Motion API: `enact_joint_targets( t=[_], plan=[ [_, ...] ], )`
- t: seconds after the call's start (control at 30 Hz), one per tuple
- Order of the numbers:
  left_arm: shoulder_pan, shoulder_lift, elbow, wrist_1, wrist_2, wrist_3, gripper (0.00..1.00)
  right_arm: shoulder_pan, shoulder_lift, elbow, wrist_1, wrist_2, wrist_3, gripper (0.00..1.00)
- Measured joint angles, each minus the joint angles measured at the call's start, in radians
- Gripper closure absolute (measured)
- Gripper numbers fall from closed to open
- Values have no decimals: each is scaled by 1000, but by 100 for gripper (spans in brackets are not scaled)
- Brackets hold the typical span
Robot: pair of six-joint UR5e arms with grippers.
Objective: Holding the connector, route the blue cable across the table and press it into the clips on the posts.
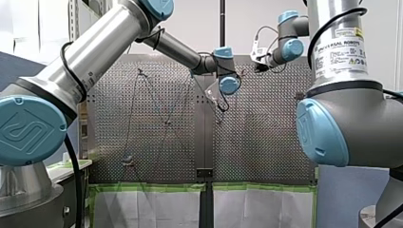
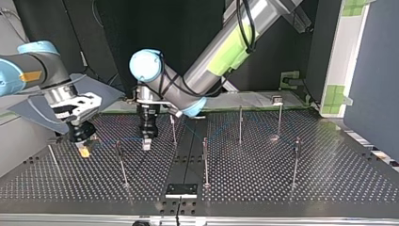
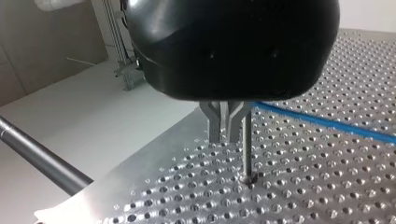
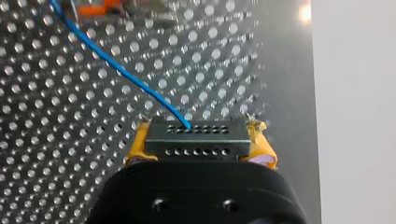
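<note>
R gripper (image 4: 201, 140): yellow pads clamping connector (image 4: 196, 145) at both ends, tight; blue cable (image 4: 121, 70) leaving connector toward gripper's 11 o'clock, connector's long axis running crosswise. L gripper (image 3: 226, 135): hovering just beside post (image 3: 247, 149), nearer arm to the cable run; metal fingers (image 3: 214, 126) sitting nearly together; cable passing off at their 3 o'clock; can't tell if it's pinched.

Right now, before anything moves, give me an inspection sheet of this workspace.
Surface: perforated table, metal.
Job's things: connector held in my right gripper; thin posts upright on the table.
Clutter: small dark plate at the top view's near edge.
Grippers: right, yellow pads, shut on connector; my left gripper low beside a post.
Cables: blue cable leaves the connector, runs over the table by my left gripper.
Surroundings: white panel with green tape; dark backdrop.
</note>
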Motion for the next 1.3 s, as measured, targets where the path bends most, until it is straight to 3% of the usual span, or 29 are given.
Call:
enact_joint_targets(
  t=[0.13, 0.2, 0.23, 0.3, 0.33, 0.4, 0.43, 0.47, 0.53, 0.57, 0.87, 1.03, 1.3],
  plan=[
    [-9, -1, -2, -21, -15, 1, 79, 12, -10, 1, 23, -1, -7, 100],
    [-13, -2, -7, -37, -30, 4, 65, 15, -20, 4, 36, 0, -6, 100],
    [-14, -1, -10, -45, -37, 6, 65, 16, -24, 6, 40, 0, -5, 100],
    [-16, -2, -19, -61, -53, 9, 44, 17, -33, 13, 46, 0, -3, 100],
    [-17, -2, -22, -67, -59, 11, 44, 17, -37, 17, 47, 0, -3, 100],
    [-17, -2, -28, -83, -75, 13, 16, 19, -42, 25, 49, 0, -3, 100],
    [-17, -2, -30, -90, -81, 14, 16, 20, -44, 28, 49, 0, -4, 100],
    [-17, -2, -30, -97, -87, 15, 7, 21, -45, 30, 49, 0, -4, 100],
    [-16, -2, -31, -108, -94, 18, 7, 22, -47, 33, 49, 1, -3, 100],
    [-16, -2, -31, -110, -95, 20, 0, 22, -47, 34, 48, 1, -3, 100],
    [-2, -2, -28, -64, -55, 25, 0, 14, -37, 35, 40, 3, -1, 100],
    [0, -2, -14, -29, -11, 4, 0, 13, -28, 33, 35, 3, 0, 100],
    [4, -2, 24, -35, 56, -32, 0, 13, -17, 29, 31, 5, 1, 100]
  ],
)
